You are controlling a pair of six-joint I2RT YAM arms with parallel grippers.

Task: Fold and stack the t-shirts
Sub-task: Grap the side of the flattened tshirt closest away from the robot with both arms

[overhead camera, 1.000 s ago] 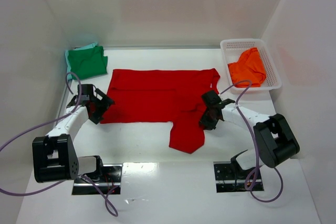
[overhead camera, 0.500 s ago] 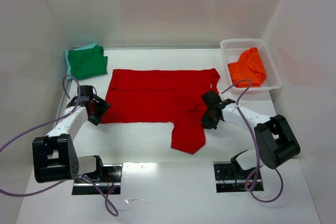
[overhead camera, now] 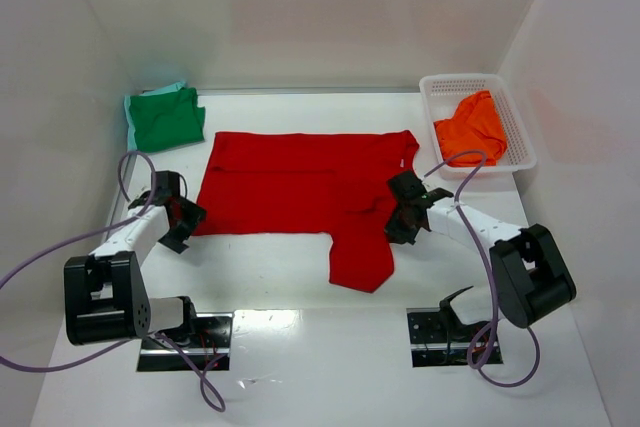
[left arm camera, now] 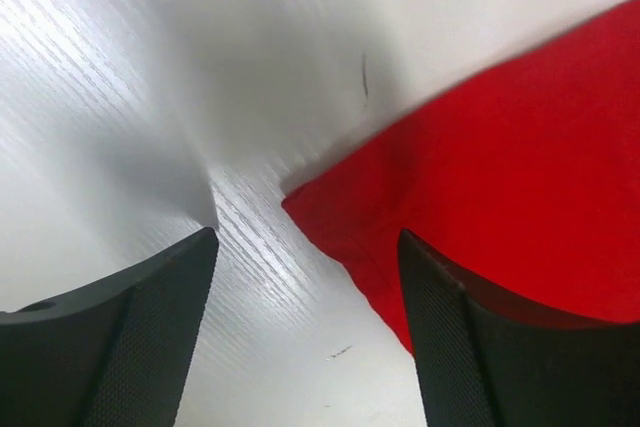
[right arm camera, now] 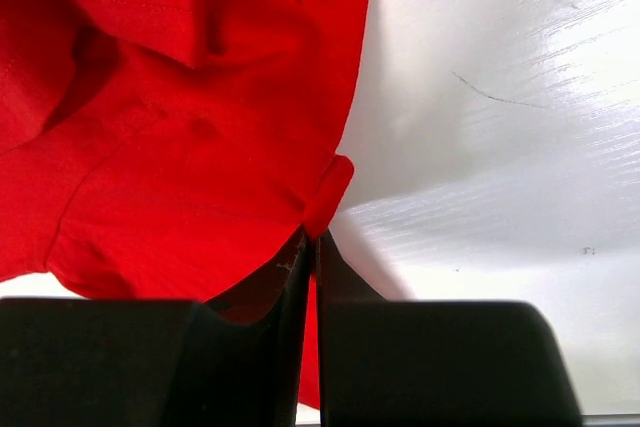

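The red t-shirt (overhead camera: pixel 300 185) lies spread flat mid-table, one sleeve hanging toward the near edge (overhead camera: pixel 360 257). My right gripper (overhead camera: pixel 400 219) is shut on the shirt's right edge; in the right wrist view a fold of red cloth (right arm camera: pixel 328 192) is pinched between the closed jaws (right arm camera: pixel 312 247). My left gripper (overhead camera: pixel 178 219) is open at the shirt's near-left corner; in the left wrist view that corner (left arm camera: pixel 330 217) lies between the spread fingers (left arm camera: pixel 305 347), touching neither. A folded green t-shirt (overhead camera: pixel 165 117) sits at the back left. An orange t-shirt (overhead camera: pixel 470 129) is crumpled in the basket.
The white lattice basket (overhead camera: pixel 522 137) stands at the back right. White walls enclose the table on the left, back and right. Purple cables loop from both arms. Both arm bases (overhead camera: pixel 100 297) (overhead camera: pixel 525 282) sit at the near edge.
The left gripper slid left and nearer, off the shirt's edge to its corner. The right gripper closed on the shirt's right edge and barely moved.
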